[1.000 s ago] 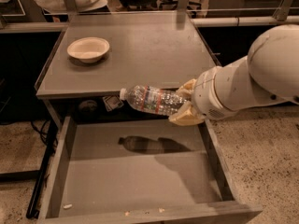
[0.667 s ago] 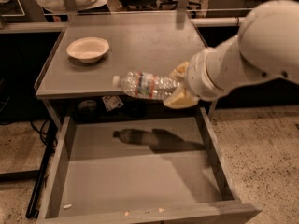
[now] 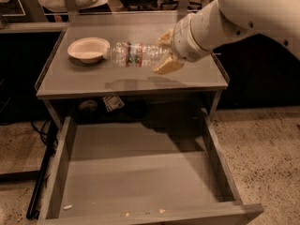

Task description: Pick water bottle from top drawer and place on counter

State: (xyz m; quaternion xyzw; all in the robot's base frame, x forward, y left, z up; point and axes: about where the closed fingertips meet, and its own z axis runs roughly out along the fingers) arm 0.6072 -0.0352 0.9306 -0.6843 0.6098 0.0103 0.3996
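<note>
The water bottle point(image 3: 133, 54) is clear and ribbed with a red, white and green label band. It lies sideways in the air above the middle of the gray counter point(image 3: 93, 81), its cap end pointing left toward a bowl. My gripper point(image 3: 165, 52), with tan fingers point(image 3: 168, 66), is shut on the bottle's right end. The bottle's shadow falls on the counter just below it. The top drawer point(image 3: 136, 172) is pulled fully open below the counter, and its flat gray bottom is bare apart from a few crumbs.
A shallow cream bowl point(image 3: 88, 49) sits on the counter's left part, close to the bottle's cap end. A small tag point(image 3: 113, 102) hangs under the counter's front edge. A person stands behind the counter. Speckled floor lies to the right.
My gripper has lifted the bottle from just above the drawer's back, up over the counter's front edge, to above the counter's middle. The bottle has stayed sideways.
</note>
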